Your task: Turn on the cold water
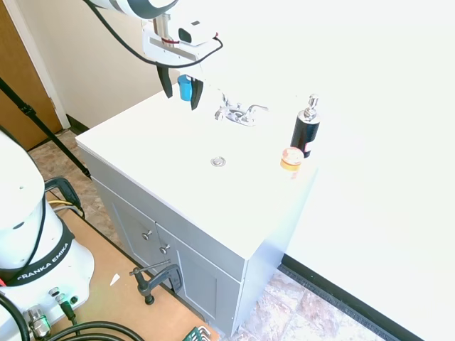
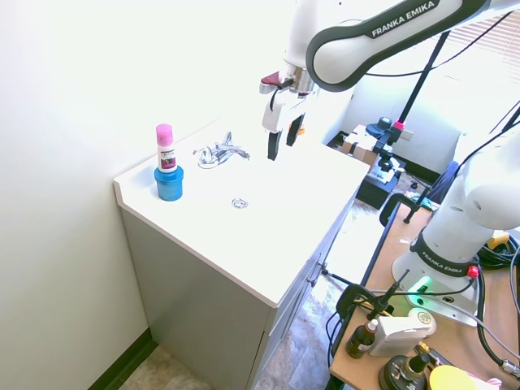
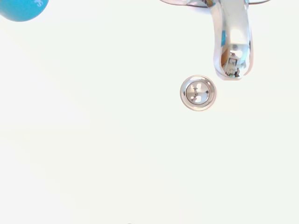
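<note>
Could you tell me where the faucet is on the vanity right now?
The faucet sits at the back of the white counter behind the drain, between the blue cup and the black pump bottle; the open gripper hovers nearby.

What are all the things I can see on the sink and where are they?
faucet: one, shiny chrome, back of the white sink top
drain: one, silver, middle of the basin
blue cup: one, blue, back corner, holding a bottle with a pink cap
pump bottle: one, black with silver top, other side of faucet
small jar: one, orange-pink, in front of the pump bottle
cabinet: one, grey, under the sink
gripper: one, black fingers, open, above the sink near the faucet
</note>
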`<move>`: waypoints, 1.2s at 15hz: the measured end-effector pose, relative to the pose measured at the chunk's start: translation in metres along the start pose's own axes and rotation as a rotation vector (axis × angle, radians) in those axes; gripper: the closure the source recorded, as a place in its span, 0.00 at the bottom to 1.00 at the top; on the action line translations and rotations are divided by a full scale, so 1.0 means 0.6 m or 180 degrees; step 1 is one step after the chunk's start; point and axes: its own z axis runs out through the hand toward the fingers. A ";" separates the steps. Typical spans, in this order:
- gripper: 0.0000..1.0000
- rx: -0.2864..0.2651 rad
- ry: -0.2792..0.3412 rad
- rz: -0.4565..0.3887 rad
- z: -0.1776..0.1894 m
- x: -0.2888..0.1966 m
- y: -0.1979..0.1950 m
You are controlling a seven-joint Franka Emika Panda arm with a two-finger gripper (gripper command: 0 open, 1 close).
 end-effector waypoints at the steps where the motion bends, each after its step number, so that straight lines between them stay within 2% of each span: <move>1: 0.00 -0.0002 -0.0002 0.0000 0.001 0.000 0.000; 3: 0.00 0.0019 0.0078 0.0075 0.000 0.008 0.001; 7: 0.00 0.0206 0.0712 0.0457 0.015 0.089 -0.009; 11: 0.00 0.0272 0.1246 0.0610 0.050 0.169 -0.070; 15: 0.00 0.0223 0.1530 0.0703 0.094 0.242 -0.115; 18: 0.00 0.0171 0.1613 0.0717 0.123 0.285 -0.134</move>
